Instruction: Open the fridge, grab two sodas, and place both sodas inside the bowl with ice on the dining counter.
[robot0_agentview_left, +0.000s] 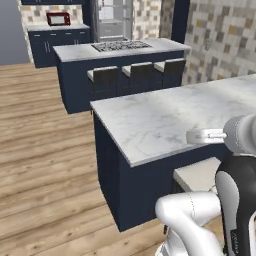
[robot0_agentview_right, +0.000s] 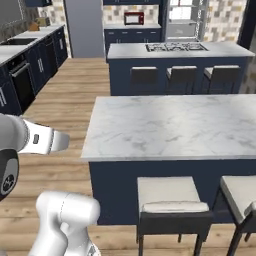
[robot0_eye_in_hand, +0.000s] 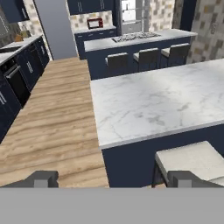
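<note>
- End effector (robot0_eye_in_hand: 111, 178): fingertips set well apart, nothing between them, facing the kitchen over the marble bench (robot0_eye_in_hand: 157, 98).
- Fridge (robot0_eye_in_hand: 55, 26): tall silver unit at the back behind the far island, doors closed, well apart from the robot.
- Step in hand, judged: drive round the bench, stop square to the handles.

You see the dining counter (robot0_agentview_right: 170, 125) right in front — a long white marble top on a dark blue base, cushioned stools (robot0_agentview_right: 170, 197) beside it.
</note>
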